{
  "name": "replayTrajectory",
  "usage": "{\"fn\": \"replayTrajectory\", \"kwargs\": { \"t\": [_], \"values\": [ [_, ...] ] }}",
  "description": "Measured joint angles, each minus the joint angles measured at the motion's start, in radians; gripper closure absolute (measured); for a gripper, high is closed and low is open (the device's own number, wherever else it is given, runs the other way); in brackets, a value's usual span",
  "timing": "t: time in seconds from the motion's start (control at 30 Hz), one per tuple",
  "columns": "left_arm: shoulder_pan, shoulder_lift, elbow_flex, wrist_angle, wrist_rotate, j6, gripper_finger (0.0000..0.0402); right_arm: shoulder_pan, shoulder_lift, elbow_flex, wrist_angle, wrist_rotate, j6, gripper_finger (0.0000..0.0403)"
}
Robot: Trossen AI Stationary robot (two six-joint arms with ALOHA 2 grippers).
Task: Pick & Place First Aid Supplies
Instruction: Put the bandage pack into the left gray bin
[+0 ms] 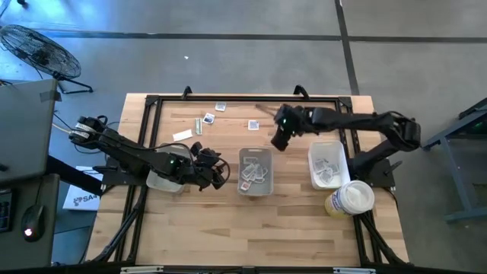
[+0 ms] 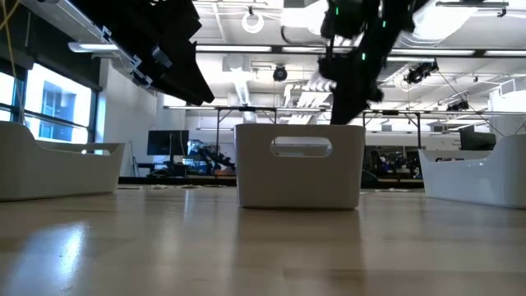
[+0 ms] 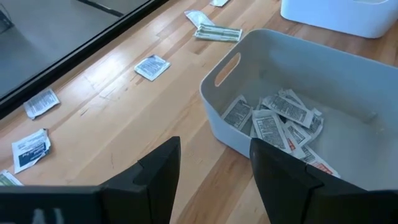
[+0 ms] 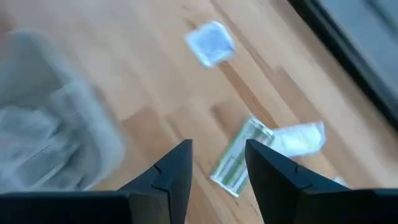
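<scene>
**Both grippers empty; collection of loose packets from the far table edge in hand**

Left gripper (image 3: 211, 180): fingers apart, nothing between them. It hangs above the table just beside the grey tray (image 3: 348, 81), whose near corner lies directly ahead of the fingertips. The tray already holds a heap of square printed sachets (image 3: 277, 121). Beyond and to the side of the fingers, loose sachets lie flat on the bare wood: one ahead (image 3: 152, 66), two more nearer the table's black frame (image 3: 41, 102) (image 3: 30, 149), and a green-white strip (image 3: 217, 33) farther on.

Right gripper (image 4: 217, 165): fingers apart and empty, raised off the table. Just ahead of the fingertips lies a green-white strip (image 4: 239, 155) touching a white oblong wrapper (image 4: 300, 138); a square sachet (image 4: 210, 42) sits farther beyond. In the high view this gripper (image 1: 280, 140) hovers behind the grey tray (image 1: 256, 170), with the white tray (image 1: 326, 164) at its other side.

Judgement: the step is an approach to a fresh pick; neither arm carries anything. The right arm appears best placed. Its next move calls for descent over the strip with the fingers straddling its narrow width. The overlapping wrapper risks a double pick, and flat packets demand fingertips almost at the wood.
</scene>
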Motion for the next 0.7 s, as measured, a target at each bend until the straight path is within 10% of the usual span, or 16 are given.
{"fn": "replayTrajectory", "kwargs": {
  "t": [0.7],
  "values": [
    [0.0, 0.0, 0.0, 0.001, -0.01, 0.001, 0.0212, -0.325, 0.259, -0.101, 0.211, -0.165, 0.038, 0.0274]
  ]
}}
